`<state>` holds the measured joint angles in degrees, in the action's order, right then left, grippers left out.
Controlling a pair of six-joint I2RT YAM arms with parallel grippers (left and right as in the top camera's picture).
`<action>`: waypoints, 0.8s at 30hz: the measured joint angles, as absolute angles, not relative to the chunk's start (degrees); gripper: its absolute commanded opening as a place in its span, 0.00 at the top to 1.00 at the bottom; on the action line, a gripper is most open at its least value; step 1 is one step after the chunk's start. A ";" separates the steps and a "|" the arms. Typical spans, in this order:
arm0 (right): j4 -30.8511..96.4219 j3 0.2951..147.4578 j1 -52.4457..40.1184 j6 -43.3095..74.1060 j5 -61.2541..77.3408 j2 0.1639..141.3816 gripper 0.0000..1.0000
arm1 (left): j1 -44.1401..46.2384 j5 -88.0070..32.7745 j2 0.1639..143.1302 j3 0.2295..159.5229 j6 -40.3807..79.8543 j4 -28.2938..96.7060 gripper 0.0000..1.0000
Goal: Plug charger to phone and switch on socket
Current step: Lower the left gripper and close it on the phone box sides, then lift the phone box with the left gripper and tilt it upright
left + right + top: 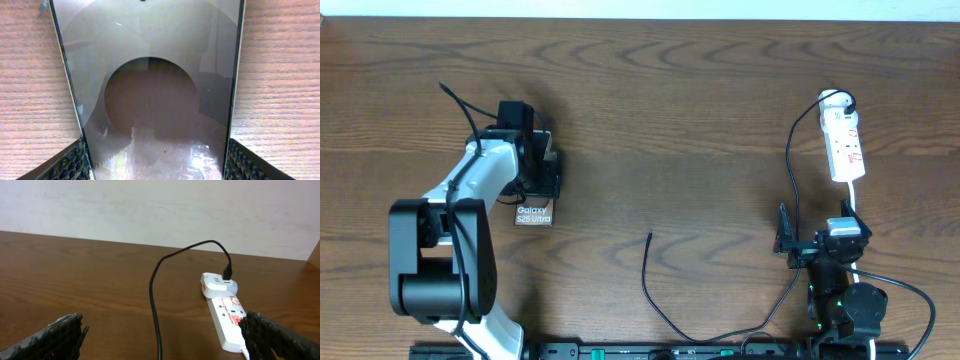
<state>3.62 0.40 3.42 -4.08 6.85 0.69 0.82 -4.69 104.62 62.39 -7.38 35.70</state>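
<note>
The phone (534,213) lies flat at the left of the table, its white lettering showing in the overhead view. My left gripper (542,165) reaches over its far end. In the left wrist view the phone's glossy face (150,75) fills the space between my fingers, and both pads (75,162) press its long edges. The white socket (845,140) lies at the far right. The charger runs from a white adapter (216,282) on the socket, down the right side and along the front, to its plug tip (651,235), which lies free. My right gripper (812,228) is open and straddles the cable (156,315).
The robot bases (670,350) and their thicker black cables run along the table's front edge. A pale wall (160,205) stands behind the table's far edge. The socket's white cord (853,192) leads toward my right arm.
</note>
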 measured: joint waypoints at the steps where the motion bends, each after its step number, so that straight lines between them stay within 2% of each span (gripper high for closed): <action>1: 3.62 0.40 3.42 -4.08 6.85 0.69 0.01 | 0.82 -4.78 104.38 62.39 -7.38 35.70 0.92; 24: 3.62 0.40 3.42 -4.08 6.83 0.69 0.01 | 0.82 -9.50 95.07 62.39 -5.37 37.15 0.93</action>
<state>3.62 0.40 3.42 -4.08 6.83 0.69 0.82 -9.50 95.07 62.39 -5.37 37.15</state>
